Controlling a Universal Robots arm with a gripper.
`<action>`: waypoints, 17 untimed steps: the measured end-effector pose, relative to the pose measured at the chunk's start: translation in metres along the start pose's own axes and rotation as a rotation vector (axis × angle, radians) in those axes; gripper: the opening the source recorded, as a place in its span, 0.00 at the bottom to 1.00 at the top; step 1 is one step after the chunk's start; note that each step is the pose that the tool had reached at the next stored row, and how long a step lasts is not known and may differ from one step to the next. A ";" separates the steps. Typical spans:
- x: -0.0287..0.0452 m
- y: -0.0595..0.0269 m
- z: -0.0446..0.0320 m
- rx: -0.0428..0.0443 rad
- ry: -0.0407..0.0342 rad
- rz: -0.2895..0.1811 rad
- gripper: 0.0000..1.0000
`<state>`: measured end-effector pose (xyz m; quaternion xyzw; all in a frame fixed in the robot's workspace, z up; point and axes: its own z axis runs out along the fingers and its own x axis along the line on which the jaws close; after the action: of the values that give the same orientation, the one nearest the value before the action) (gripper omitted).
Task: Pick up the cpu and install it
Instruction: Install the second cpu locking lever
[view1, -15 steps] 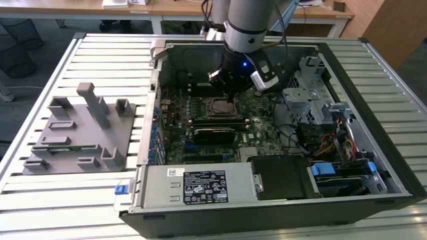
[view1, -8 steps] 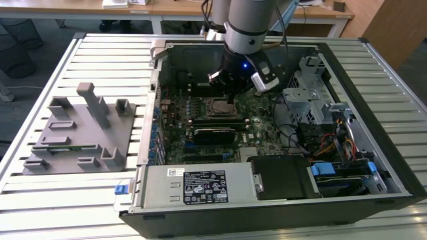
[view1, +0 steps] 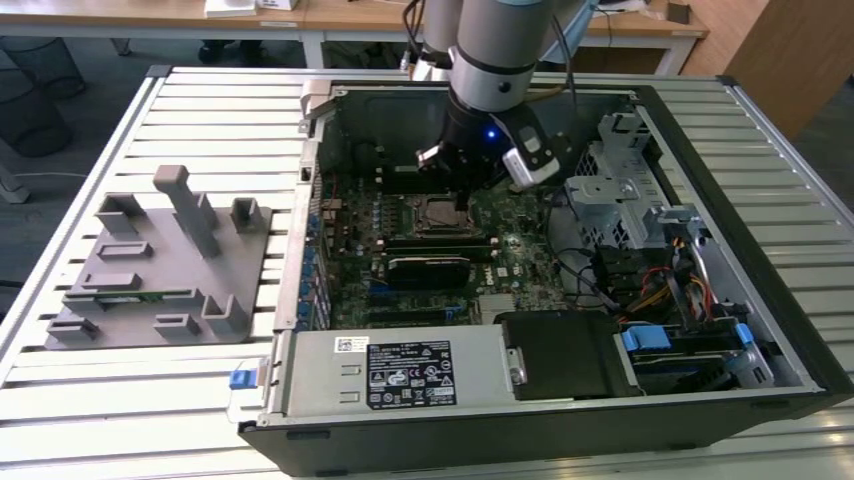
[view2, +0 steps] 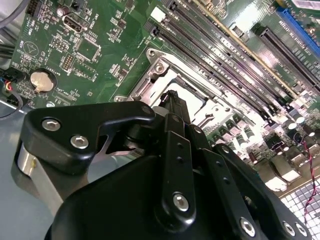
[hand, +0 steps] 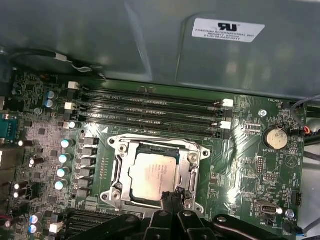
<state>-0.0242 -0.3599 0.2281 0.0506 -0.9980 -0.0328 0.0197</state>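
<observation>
The cpu (hand: 151, 174), a flat silver-grey square, lies inside the metal socket frame (hand: 119, 176) on the green motherboard (hand: 240, 170). My gripper (hand: 172, 196) hangs just above the socket at the cpu's edge, its black fingers drawn together with nothing between them. The exterior view puts the gripper (view1: 462, 196) low inside the open computer case, directly over the socket (view1: 434, 214). In the second wrist view the fingertips (view2: 172, 99) sit over the socket frame (view2: 159, 68).
Memory slots (hand: 150, 107) run beside the socket and a coin battery (hand: 276, 138) sits nearby. A black card (view1: 427, 268), a power supply (view1: 387, 370) and a drive cage (view1: 614, 190) crowd the case. A grey fixture tray (view1: 147, 270) stands at the exterior view's left.
</observation>
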 end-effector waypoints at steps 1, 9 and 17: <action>0.0001 -0.0006 0.0000 0.0000 0.0000 0.000 0.11; 0.0003 -0.0018 -0.0015 0.0002 0.0001 0.000 0.11; 0.0005 -0.0014 -0.0090 0.0001 0.0000 0.000 0.11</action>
<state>-0.0242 -0.3618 0.2371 0.0507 -0.9980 -0.0327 0.0197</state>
